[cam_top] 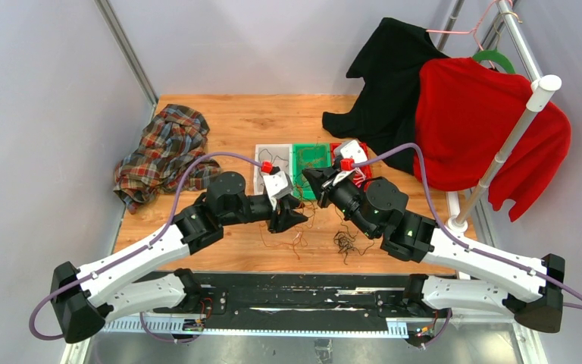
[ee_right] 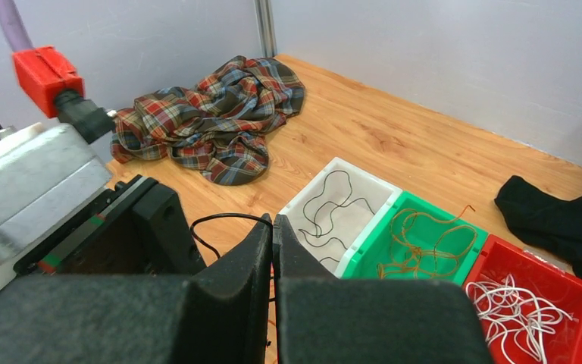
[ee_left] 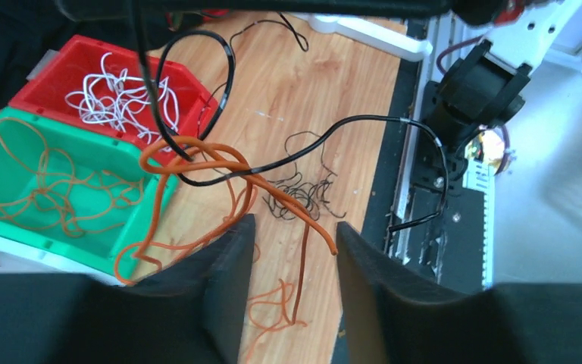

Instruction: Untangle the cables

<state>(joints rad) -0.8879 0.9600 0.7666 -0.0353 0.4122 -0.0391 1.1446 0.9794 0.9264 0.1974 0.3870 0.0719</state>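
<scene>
left gripper (ee_left: 294,231): jaws apart, nothing pinched. An orange cable (ee_left: 220,158) droops through the gap, its cut end just beside one finger (ee_left: 364,265).

right gripper (ee_right: 273,227): jaws pressed together. A black cable (ee_right: 231,216) runs into the tips and looks pinched there. The pads hide the contact point.

Around them:
- The orange cable is looped over the black one, both lifted above the table (ee_right: 394,129).
- On the wood beneath lie a small black knot (ee_left: 297,199) and thin loose orange strands (ee_left: 273,312).
- Just beyond the grippers, three bins stand in a row, side by side:
  - white bin (ee_right: 335,161) with a black wire in it
  - green bin (ee_right: 365,254) with orange wires
  - red bin (ee_right: 479,267) with white wires
- A plaid shirt (ee_right: 212,121) is heaped at the far left corner.
- A black garment (ee_right: 561,220) lies to the right.
- A red garment (cam_top: 477,121) hangs on the rack.

The cables are thin, kinked and curly, and the orange and black ones cross each other.

Hard to see: in the top view both wrists cover the tangle. In the left wrist view the black cable's upper end is lost at the frame edge.
</scene>
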